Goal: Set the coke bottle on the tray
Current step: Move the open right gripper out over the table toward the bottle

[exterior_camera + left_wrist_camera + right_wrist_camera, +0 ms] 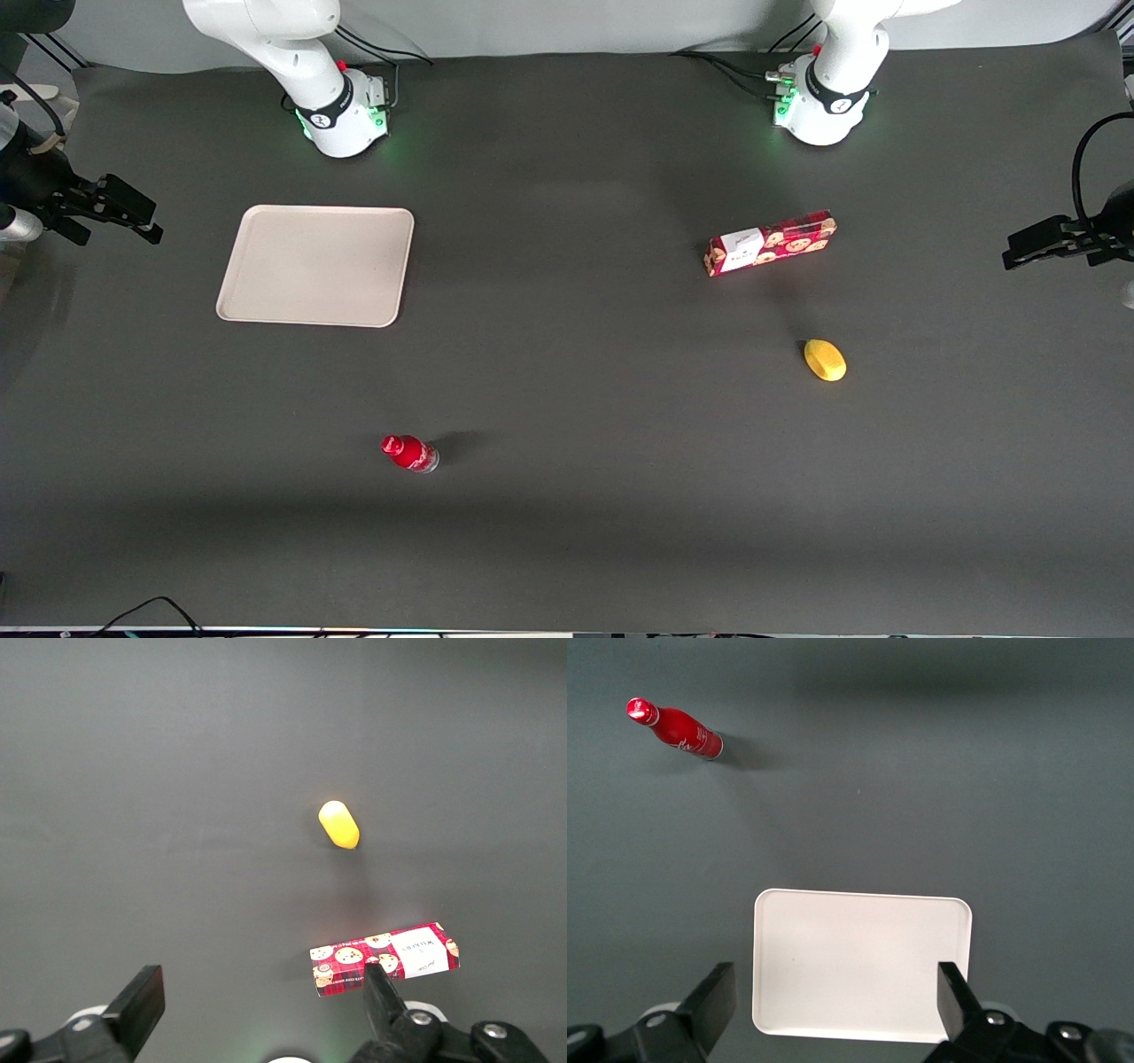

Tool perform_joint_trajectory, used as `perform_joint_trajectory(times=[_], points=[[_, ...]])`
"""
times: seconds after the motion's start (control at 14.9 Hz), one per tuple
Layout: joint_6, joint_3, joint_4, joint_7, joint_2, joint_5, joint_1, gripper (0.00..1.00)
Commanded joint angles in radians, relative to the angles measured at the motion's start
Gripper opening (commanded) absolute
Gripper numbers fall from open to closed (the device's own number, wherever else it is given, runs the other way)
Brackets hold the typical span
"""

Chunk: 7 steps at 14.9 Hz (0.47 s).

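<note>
The coke bottle (409,453), a slim red bottle with a red cap, stands on the dark table mat nearer the front camera than the tray; it also shows in the right wrist view (678,728). The beige tray (316,266) lies flat and holds nothing, also in the right wrist view (859,961). My right gripper (146,220) hangs raised at the working arm's end of the table, beside the tray and well apart from the bottle. Its fingers are wide open and hold nothing (835,997); the tray's edge shows between them.
A red cookie box (771,242) lies toward the parked arm's end, also seen in the left wrist view (385,958). A small yellow object (825,360) lies nearer the front camera than the box, also in the left wrist view (339,824).
</note>
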Motion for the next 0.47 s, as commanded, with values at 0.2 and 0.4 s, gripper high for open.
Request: perform_joint_trajectory(times=[0.2, 0.4], points=[[-0.016, 0.006, 0.023, 0.027, 0.016, -0.003, 0.006, 1.00], [-0.017, 0.038, 0.097, 0.031, 0.073, -0.001, 0.015, 1.00]])
